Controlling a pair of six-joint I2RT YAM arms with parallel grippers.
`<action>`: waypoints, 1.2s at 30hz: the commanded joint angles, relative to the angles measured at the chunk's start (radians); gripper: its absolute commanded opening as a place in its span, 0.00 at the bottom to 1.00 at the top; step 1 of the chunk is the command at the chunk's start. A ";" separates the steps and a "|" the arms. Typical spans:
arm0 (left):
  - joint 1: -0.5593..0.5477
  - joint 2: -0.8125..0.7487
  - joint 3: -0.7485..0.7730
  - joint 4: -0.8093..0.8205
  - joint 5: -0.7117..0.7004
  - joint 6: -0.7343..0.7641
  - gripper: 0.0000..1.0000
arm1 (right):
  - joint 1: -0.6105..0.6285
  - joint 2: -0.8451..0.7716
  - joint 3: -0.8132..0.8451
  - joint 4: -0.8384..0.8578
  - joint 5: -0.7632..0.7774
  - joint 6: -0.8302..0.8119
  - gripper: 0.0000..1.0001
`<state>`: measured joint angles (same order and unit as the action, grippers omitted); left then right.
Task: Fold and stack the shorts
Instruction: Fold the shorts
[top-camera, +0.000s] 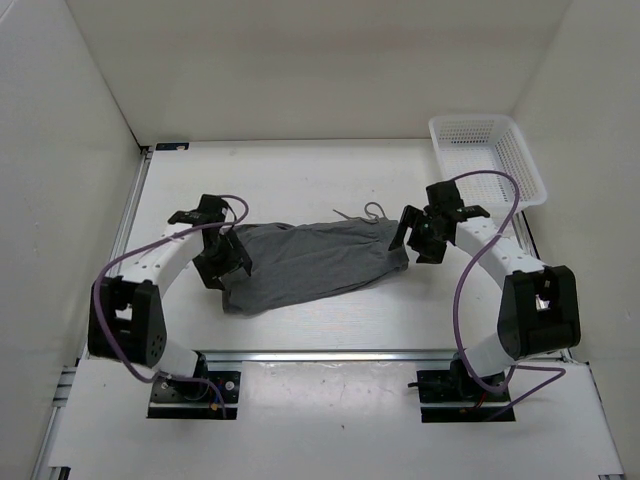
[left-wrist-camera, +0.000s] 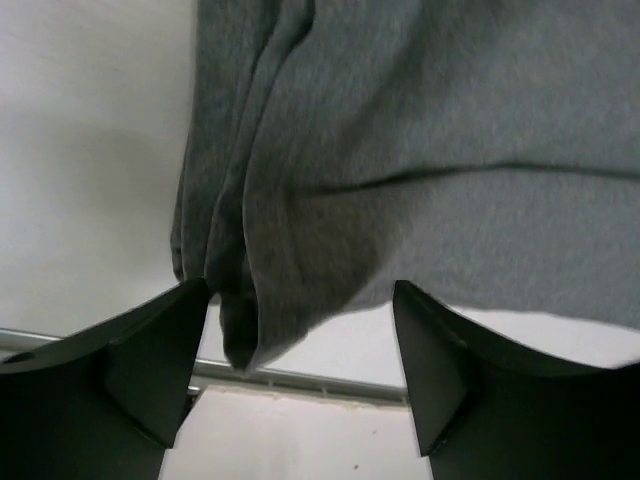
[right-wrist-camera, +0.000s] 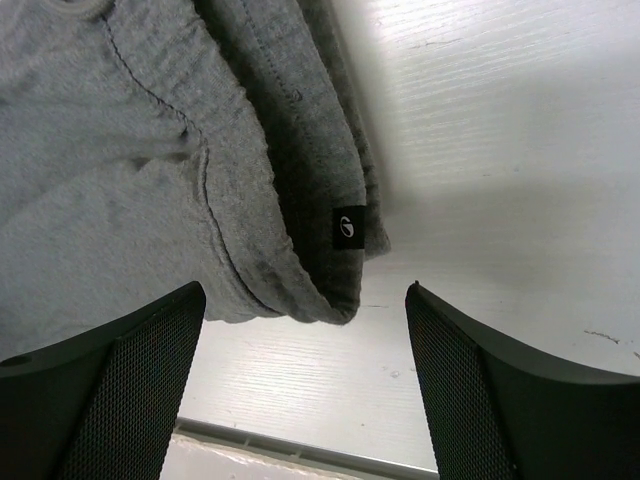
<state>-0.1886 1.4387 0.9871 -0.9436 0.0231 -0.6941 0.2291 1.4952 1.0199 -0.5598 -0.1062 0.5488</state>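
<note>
1. My desk (top-camera: 330, 165) is a plain white surface with white panels standing along its left, far and right sides.
2. The shorts (top-camera: 310, 262) lie flat on it around the middle. They are dark grey and creased, stretched left to right, with the left end a little nearer to me than the right.
3. At the left end of the shorts the cloth bunches into several lengthwise folds.
4. At their right end is the waistband, with a small black label (right-wrist-camera: 347, 228) on its edge.
5. The thin drawstring (top-camera: 372, 211) curls onto the bare desk just beyond the shorts.
6. A white mesh basket (top-camera: 525, 165) stands beyond and to the right of the shorts, well apart from them.
7. A metal rail (top-camera: 330, 355) runs along the desk on the near side of the shorts, clear of the cloth.
</note>
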 joint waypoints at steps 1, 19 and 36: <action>0.037 0.043 0.082 0.058 0.005 0.019 0.79 | -0.002 0.010 0.036 -0.008 -0.036 -0.042 0.85; 0.147 0.486 0.455 0.058 -0.061 0.073 0.84 | -0.002 -0.010 0.036 -0.026 -0.046 -0.052 0.84; 0.159 0.496 0.436 0.068 -0.083 0.110 0.12 | -0.002 0.017 0.045 -0.045 -0.027 -0.052 0.84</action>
<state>-0.0280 1.9701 1.4181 -0.8860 -0.0425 -0.5987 0.2291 1.5040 1.0225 -0.5823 -0.1352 0.5152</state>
